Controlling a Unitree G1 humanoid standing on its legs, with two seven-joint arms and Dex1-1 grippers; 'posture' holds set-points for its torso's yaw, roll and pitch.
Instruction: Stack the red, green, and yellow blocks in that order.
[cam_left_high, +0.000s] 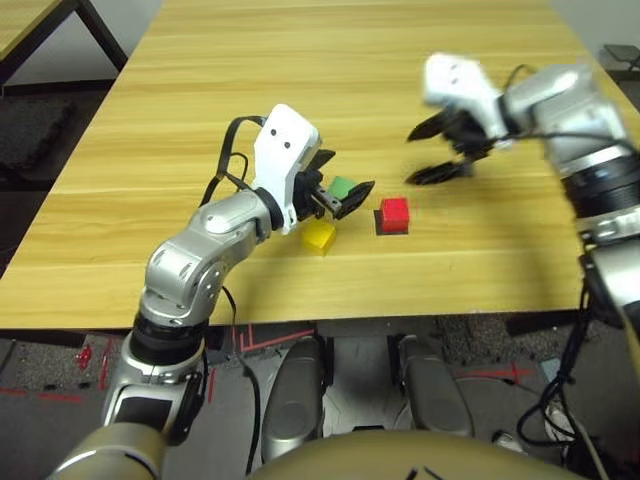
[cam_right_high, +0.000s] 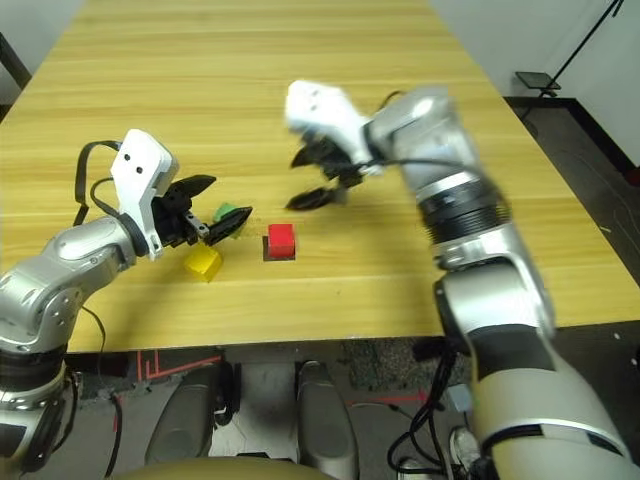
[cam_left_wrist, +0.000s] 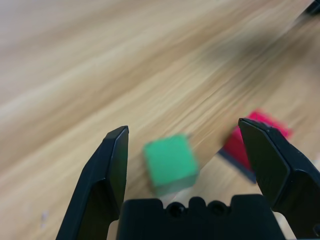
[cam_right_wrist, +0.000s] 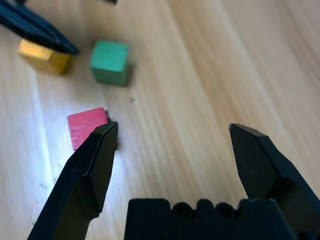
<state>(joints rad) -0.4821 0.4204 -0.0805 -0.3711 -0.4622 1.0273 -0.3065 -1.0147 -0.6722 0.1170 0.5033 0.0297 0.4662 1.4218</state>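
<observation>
We note the left gripper low over the table, jaws apart and empty, with the green block on the wood just ahead of the gap between its fingers and the yellow block beside it, nearer the table's front edge. To the right, the red block sits on a flat black patch, all three blocks unstacked mid-table. Farther right, the right gripper hangs above the wood, jaws wide apart, holding nothing.

Bright, even light; the right pincer is motion-blurred, the green block soft.
</observation>
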